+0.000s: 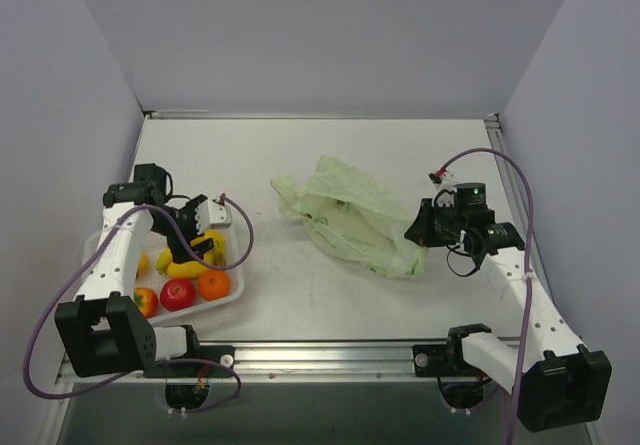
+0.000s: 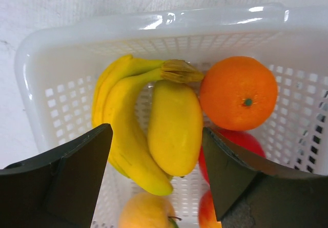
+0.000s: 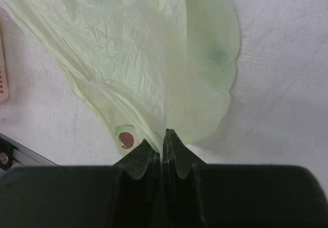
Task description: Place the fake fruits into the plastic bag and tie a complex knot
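Tabletop (image 1: 300, 155) with two arms, seen from above and from each wrist. At the near left, a white perforated basket (image 1: 236, 289) of glossy moulded plastic holds the fake fruits: a bunch of curved yellow bananas (image 2: 120, 125) with a brown stem end, a smooth yellow mango-shaped piece (image 2: 174, 128) lying against them, a round dimpled orange (image 2: 238, 92) touching the stem end, and a red apple (image 1: 177, 293) beside the orange. Two more pieces, one yellowish (image 2: 146, 212) and one red-orange (image 2: 207, 212), lie blurred at the near edge of the left wrist view. The left gripper (image 1: 205, 227) hangs over the basket with its dark fingers (image 2: 77, 171) spread wide to either side of the bananas and the mango-shaped piece, holding nothing; a purple cable (image 1: 243, 240) loops beside it. The plastic bag (image 1: 350, 215), thin, crinkled, translucent pale green film, lies slack on the table right of centre, well apart from the basket, and no fruit shows in it. The right gripper (image 1: 418, 233) pinches the bag's near right edge, its ridged tips pressed together on the film (image 3: 160, 148). A small round brown sticker (image 3: 125, 140) sits on the film just left of the pinch. An aluminium rail (image 1: 330, 350) runs along the near table edge.
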Tool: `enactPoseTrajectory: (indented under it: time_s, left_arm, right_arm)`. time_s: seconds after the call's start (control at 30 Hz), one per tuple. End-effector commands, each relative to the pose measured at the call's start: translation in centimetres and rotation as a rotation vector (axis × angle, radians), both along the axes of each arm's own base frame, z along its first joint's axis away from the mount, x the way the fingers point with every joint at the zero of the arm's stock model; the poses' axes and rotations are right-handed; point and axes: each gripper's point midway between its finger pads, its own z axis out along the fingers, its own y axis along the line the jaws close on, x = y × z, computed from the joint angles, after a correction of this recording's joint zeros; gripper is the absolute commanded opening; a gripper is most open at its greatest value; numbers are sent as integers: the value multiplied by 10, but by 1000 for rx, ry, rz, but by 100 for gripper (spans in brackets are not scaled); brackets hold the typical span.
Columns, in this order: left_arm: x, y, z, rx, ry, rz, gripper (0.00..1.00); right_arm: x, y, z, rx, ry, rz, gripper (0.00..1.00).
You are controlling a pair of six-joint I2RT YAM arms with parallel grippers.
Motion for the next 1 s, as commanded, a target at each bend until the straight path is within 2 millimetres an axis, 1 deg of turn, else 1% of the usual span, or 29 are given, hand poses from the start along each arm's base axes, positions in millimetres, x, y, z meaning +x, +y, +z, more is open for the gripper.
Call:
enactPoseTrajectory:
  time_s: [0.0, 0.13, 0.17, 0.23, 0.4, 0.47, 0.5, 0.57, 0.67, 0.7, 0.77, 0.83, 0.9, 0.93, 0.97]
  left_arm:
    - [30, -5, 2, 16, -169, -202, 82]
    - [41, -11, -10, 20, -178, -272, 83]
    - [43, -12, -15, 19, -165, -279, 83]
    - [50, -14, -21, 28, -171, -292, 83]
    - [60, -13, -44, 67, -146, -342, 84]
    - [60, -13, -52, 73, -130, -352, 84]
    - [59, -12, -58, 81, -106, -359, 83]
    - [53, -11, -70, 91, -67, -371, 82]
    - [45, -5, -85, 117, -30, -384, 79]
    - [47, -4, -88, 128, -32, -385, 77]
    - [44, -3, -95, 130, -17, -384, 76]
    - [45, -2, -98, 135, -18, -374, 68]
    - [45, -1, -97, 136, -20, -369, 59]
    - [47, -1, -94, 138, -30, -367, 50]
    - [49, -1, -88, 141, -50, -363, 46]
  right_arm:
    - [3, 1, 8, 6, -15, 18, 0]
    - [4, 2, 6, 9, -2, 19, 0]
    - [4, 2, 7, 13, -1, 22, 0]
    - [5, 3, 7, 14, 2, 28, 0]
    - [5, 4, 9, 15, 15, 37, 0]
    - [6, 4, 9, 17, 19, 39, 0]
    - [6, 4, 9, 20, 20, 39, 0]
    - [7, 5, 10, 23, 22, 39, 0]
    - [8, 4, 8, 22, 28, 40, 0]
    - [8, 5, 9, 23, 28, 42, 0]
    - [9, 6, 9, 28, 30, 46, 0]
    - [9, 6, 8, 30, 36, 44, 0]
    - [8, 7, 8, 32, 39, 45, 0]
    - [8, 6, 7, 29, 40, 45, 0]
    - [8, 6, 7, 27, 37, 44, 0]
